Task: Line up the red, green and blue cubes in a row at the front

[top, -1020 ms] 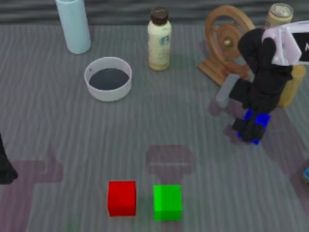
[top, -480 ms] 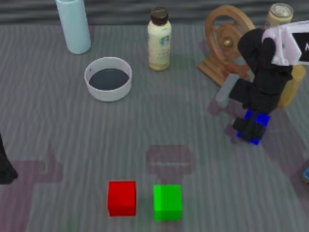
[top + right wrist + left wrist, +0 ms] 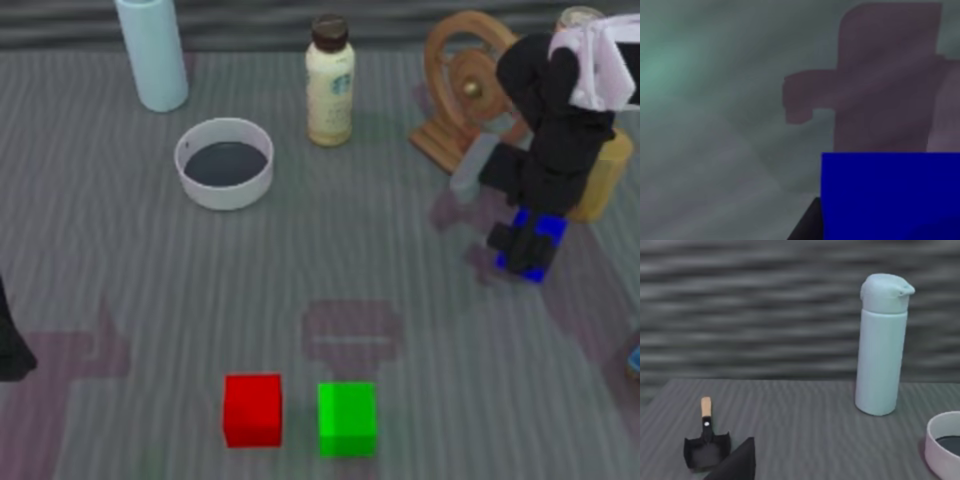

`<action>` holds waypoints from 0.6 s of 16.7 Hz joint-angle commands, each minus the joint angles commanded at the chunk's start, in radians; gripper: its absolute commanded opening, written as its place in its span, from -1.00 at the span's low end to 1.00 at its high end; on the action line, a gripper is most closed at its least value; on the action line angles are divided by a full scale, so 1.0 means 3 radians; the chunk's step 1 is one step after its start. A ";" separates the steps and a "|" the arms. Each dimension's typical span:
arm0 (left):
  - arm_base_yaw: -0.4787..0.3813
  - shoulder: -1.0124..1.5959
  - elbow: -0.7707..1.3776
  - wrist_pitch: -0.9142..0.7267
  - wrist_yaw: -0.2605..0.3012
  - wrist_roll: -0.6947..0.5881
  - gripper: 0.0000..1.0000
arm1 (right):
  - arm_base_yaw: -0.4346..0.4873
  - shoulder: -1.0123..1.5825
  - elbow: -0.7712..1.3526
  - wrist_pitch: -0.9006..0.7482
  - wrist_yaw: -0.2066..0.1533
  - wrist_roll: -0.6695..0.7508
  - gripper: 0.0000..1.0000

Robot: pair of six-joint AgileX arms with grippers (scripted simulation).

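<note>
Jaws of the right gripper (image 3: 527,250) are pinched on the small matte deep-blue cube (image 3: 545,232), held over the table's right side, above its own shadow in the right wrist view. Transport is judged the step in hand: the bright red cube (image 3: 252,409) and bright green cube (image 3: 346,418) are already set side by side at the front, so a carry to the bare spot right of green is called for. The wooden wheel ornament (image 3: 462,88) stands close behind; forward room is open. The left gripper is parked at the left edge.

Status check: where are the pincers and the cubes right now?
Right pincer shut on blue cube, right side. Left arm parked at left edge. Red cube, green cube side by side up front. Path clear.
</note>
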 joint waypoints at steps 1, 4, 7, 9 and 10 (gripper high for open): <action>0.0000 0.0000 0.0000 0.0000 0.0000 0.0000 1.00 | 0.0003 -0.0047 0.0066 -0.0118 0.0000 0.0000 -1.00; 0.0000 0.0000 0.0000 0.0000 0.0000 0.0000 1.00 | 0.0015 -0.0170 0.0221 -0.0392 0.0001 -0.0002 -1.00; 0.0000 0.0000 0.0000 0.0000 0.0000 0.0000 1.00 | 0.0018 -0.0189 0.0241 -0.0423 0.0001 -0.0003 -1.00; 0.0000 0.0000 0.0000 0.0000 0.0000 0.0000 1.00 | 0.0008 -0.0184 0.0225 -0.0413 0.0000 0.0002 -1.00; 0.0000 0.0000 0.0000 0.0000 0.0000 0.0000 1.00 | 0.0051 -0.0225 0.0182 -0.0402 -0.0001 -0.0001 -1.00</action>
